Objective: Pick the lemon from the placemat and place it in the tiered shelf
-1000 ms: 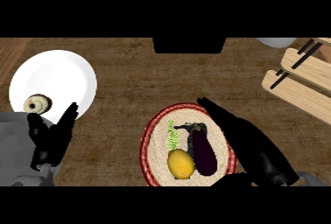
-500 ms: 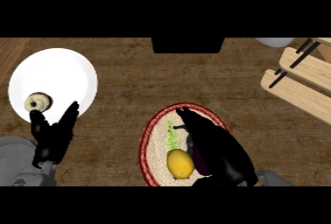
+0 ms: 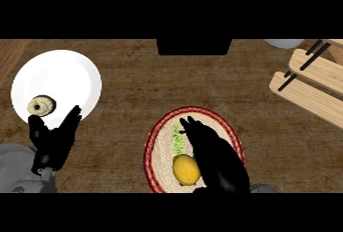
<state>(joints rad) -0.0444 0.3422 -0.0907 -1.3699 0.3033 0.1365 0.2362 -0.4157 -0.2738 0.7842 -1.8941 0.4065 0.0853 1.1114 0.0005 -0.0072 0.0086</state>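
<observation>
Right robot hand (image 3: 218,158) has been brought left across the placemat (image 3: 159,149) over the last second; it is now seen directly above the mat, fingers extended and not closed on anything. The eggplant noted earlier is now hidden beneath it. The lemon (image 3: 185,169) is seen on the placemat, just beside the hand's left edge, not yet gripped. Judged: approach nearly done, grasp still to be made. The tiered shelf (image 3: 315,86) is seen well apart, at upper right. Left robot hand (image 3: 55,140) is held open, resting beside the white plate (image 3: 60,77) on the counter (image 3: 134,99).
</observation>
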